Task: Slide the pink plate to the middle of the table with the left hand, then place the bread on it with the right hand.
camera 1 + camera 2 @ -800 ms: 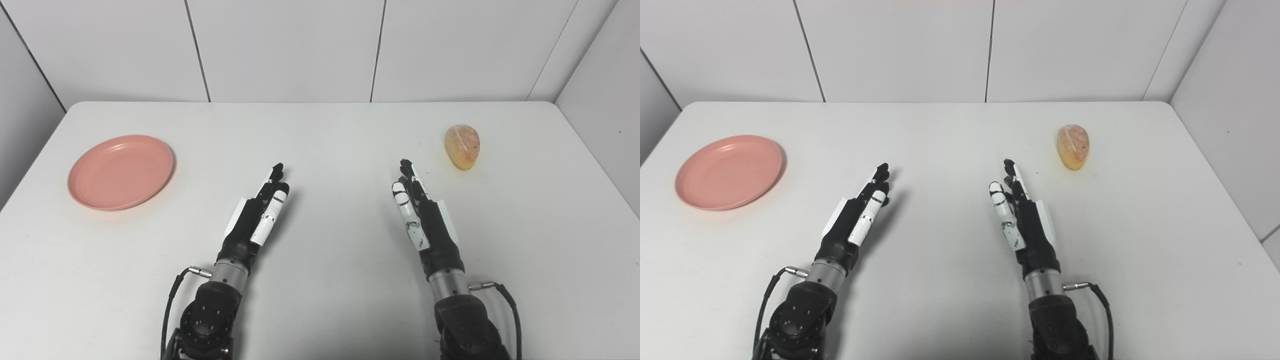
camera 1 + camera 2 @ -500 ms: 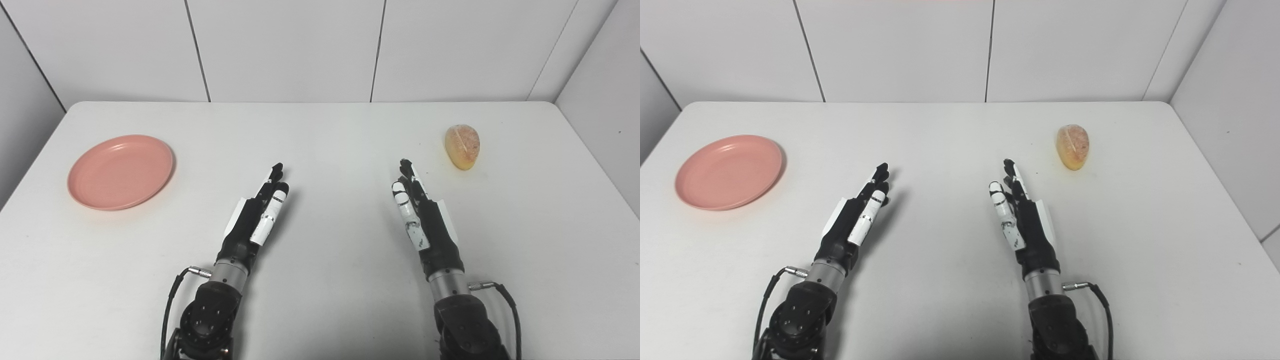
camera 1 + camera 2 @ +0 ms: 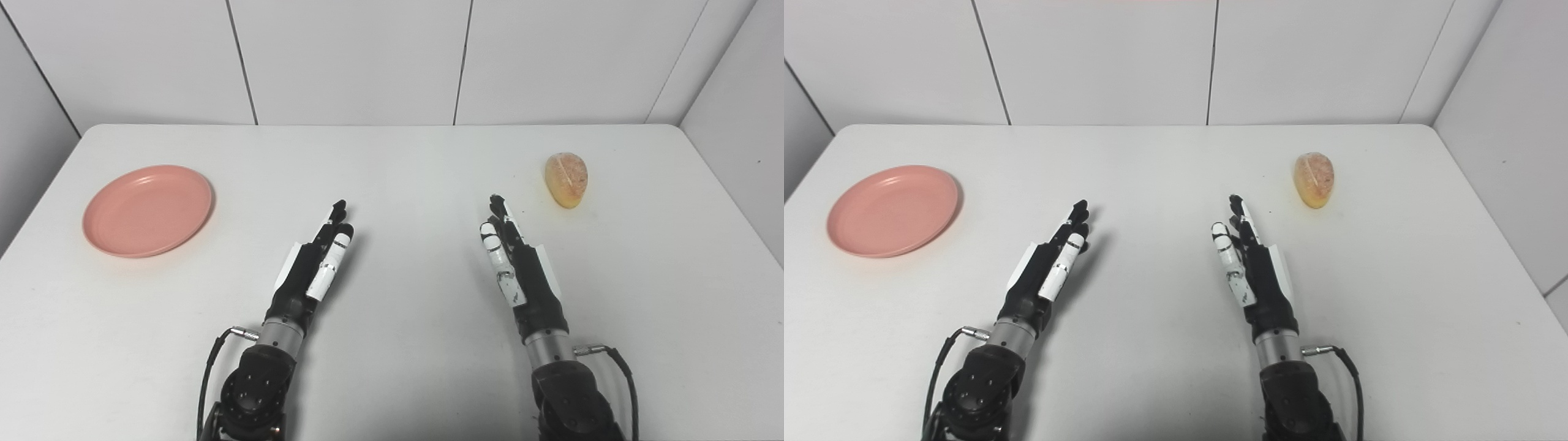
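Observation:
A round pink plate (image 3: pixel 147 209) lies flat at the left side of the white table. A golden bread roll (image 3: pixel 566 179) sits at the right, toward the back. My left hand (image 3: pixel 312 263) is stretched out flat over the table's middle, well to the right of the plate, holding nothing. My right hand (image 3: pixel 514 257) is likewise straight and holds nothing, a short way down and left of the bread. Neither hand touches its object.
The white table (image 3: pixel 398 159) runs to white wall panels at the back and both sides. Its rounded far corners show in both views. Black cables hang from both wrists near the bottom edge.

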